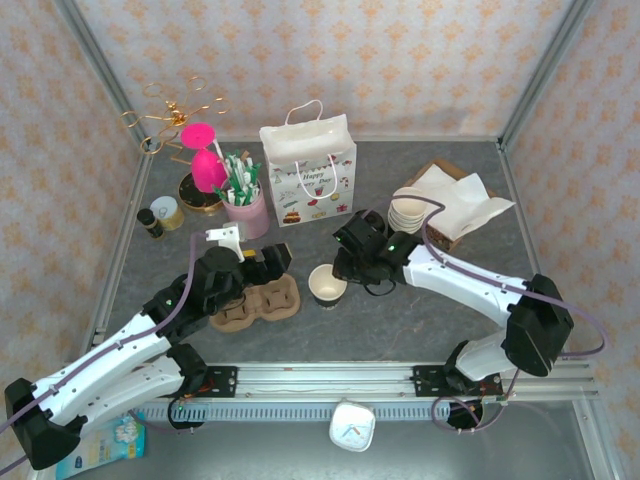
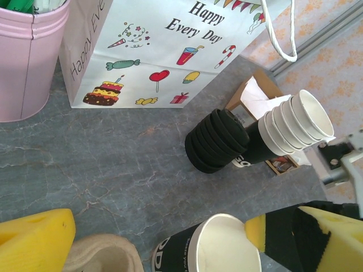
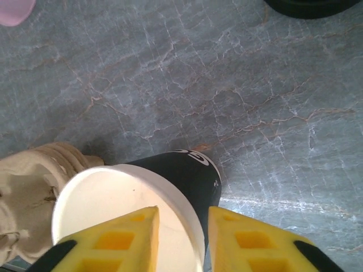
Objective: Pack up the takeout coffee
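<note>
walls: patterned paper on three sides, with metal posts [image 1: 100, 65] rising at the back corners.
table [image 1: 420, 310]: grey marbled top, matt, with a rail [image 1: 330, 378] along the near edge.
free room: a bare strip runs along the near edge from the carrier to the right edge, crossed only by the right arm. There's a bare patch mid-table between bag and cup. The back left corner is crowded.
bag [image 1: 310, 172]: white gift bag, upright at the middle of the back edge, handles up.
napkins [image 1: 458, 200]: white, in a brown box at the back right corner.
carrier [image 1: 262, 300]: pulp cup tray, left of centre, toward the near edge.
tin [image 1: 248, 215]: pink, green and white sticks in it, just left of the bag.
stack of cups [image 2: 295, 122]: white rims, beside the napkins.
lids [image 2: 218, 141]: black pile between bag and stack, well apart from the cup.
cup [image 3: 113, 198]: dark outside, white inside, open top. Upright on the table near centre, just right of the carrier.
right gripper [image 3: 182, 218]: yellow fingers [image 3: 122, 238] straddle the cup rim, one over the inside, one by the dark wall. The gap is wider than the wall, so not clamped.
left gripper [image 1: 275, 265]: over the carrier's back end, jaws spread wide, holding nothing, cup beyond the tips.
small stuff: jar [image 1: 165, 212] and dark bottle [image 1: 150, 222] at the left edge, pink hourglass [image 1: 205, 155] and gold wire stand [image 1: 170, 115] in the back left corner.
</note>
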Robot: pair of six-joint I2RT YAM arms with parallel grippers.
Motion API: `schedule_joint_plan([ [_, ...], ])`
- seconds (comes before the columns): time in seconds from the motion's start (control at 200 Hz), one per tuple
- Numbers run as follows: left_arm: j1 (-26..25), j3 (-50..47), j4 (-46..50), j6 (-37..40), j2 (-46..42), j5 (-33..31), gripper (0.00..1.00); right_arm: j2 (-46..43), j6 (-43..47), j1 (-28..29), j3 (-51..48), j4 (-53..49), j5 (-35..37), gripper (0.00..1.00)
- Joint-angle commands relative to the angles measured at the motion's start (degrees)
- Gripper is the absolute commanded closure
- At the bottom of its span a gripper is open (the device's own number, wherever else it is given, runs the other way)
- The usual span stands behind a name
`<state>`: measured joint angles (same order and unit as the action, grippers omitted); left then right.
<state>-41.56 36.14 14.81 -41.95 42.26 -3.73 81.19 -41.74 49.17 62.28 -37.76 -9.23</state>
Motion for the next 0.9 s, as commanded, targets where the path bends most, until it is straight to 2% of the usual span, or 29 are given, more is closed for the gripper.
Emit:
schedule_joint_plan([
  [0.0,-0.24,1.03,0.53,1.25,0.03,-1.41,0.01,-1.65,1.03,0.40,5.02,-3.52,4.28,0.66],
  [0.165,-0.25,2.78,0.53,1.61,1.01,-1.15,0.01,-3.39,3.86,-1.35,9.84,-7.64,9.47,0.56],
  [0.24,-0.25,3.54,-0.41,1.57,1.92,-0.78,0.01,-1.67,7.86,-4.29,11.39,-8.75,8.77,0.53],
  [0.425,-0.27,6.29,-2.46,1.52,5.16,-1.04,0.01,4.70,18.29,-9.11,17.79,-10.67,5.29,0.51],
  [0.555,-0.26,6.50,-3.90,1.18,6.74,-2.21,0.01,10.28,23.10,-11.10,22.16,-11.57,7.42,0.51],
  [0.896,-0.19,5.11,-6.67,-1.08,9.08,-4.01,0.01,20.15,27.43,-14.55,25.43,-8.60,10.65,0.51],
])
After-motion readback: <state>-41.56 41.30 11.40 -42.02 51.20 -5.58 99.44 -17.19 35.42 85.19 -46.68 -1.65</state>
